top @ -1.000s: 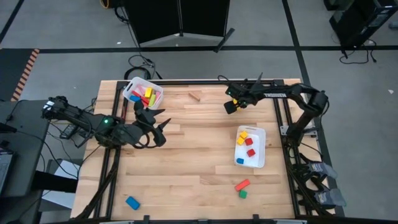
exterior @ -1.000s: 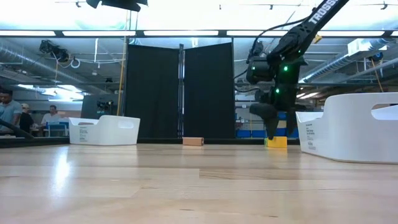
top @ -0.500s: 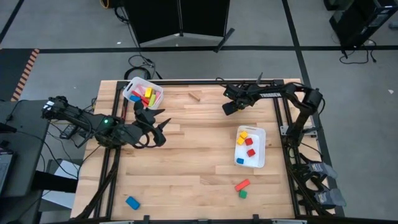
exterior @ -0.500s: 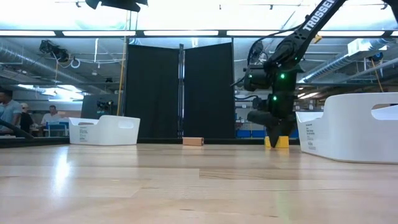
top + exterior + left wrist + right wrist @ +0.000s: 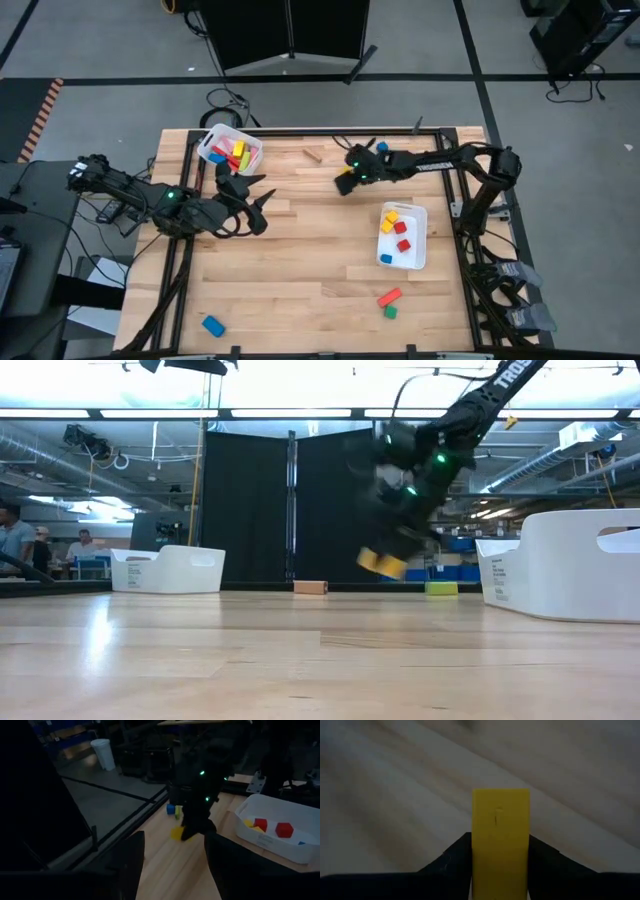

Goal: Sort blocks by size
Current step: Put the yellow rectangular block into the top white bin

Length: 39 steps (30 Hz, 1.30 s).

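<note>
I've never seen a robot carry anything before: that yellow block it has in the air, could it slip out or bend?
Probably neither. The yellow block looks like a rigid, flat-sided bar, so it should not flex. The right gripper clamps it on two opposite flat faces, which likely holds steadily. It seems small and light, hanging clear above the table, though smooth paint might let it slide a little.
</note>
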{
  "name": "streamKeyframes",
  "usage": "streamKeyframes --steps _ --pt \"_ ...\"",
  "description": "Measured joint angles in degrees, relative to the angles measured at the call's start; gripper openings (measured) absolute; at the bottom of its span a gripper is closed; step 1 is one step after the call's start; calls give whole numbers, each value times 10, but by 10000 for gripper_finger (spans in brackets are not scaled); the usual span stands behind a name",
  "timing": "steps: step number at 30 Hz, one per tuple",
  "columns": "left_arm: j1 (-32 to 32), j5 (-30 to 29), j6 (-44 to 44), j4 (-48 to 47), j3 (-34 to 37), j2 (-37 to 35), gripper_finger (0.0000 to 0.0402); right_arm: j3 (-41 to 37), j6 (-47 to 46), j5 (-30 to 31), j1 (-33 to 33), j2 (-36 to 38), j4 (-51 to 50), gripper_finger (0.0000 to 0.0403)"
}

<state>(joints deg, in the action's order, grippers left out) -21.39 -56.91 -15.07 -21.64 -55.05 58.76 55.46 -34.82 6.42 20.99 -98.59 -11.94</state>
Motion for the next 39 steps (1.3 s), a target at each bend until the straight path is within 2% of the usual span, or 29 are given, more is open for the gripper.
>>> streamKeyframes --steps 5,10,20,29,34,37,39 --pt "0 -2 28 25 0 -5 214 10 43 -5 -40 -13 237 143" --pt "0 -3 52 58 0 -22 214 97 90 4 -38 -79 340 143" --pt "0 -5 58 72 0 -66 214 425 169 -54 -37 -301 353 143" --pt "0 -5 56 71 0 -86 214 682 190 -61 -22 -481 308 143" --pt "0 -5 56 69 0 -86 214 788 153 -75 -11 -556 276 143" --pt "0 -5 56 69 0 -86 214 784 124 -96 -5 -569 303 145" --pt "0 -5 56 68 0 -86 214 781 119 -108 -3 -572 303 163"
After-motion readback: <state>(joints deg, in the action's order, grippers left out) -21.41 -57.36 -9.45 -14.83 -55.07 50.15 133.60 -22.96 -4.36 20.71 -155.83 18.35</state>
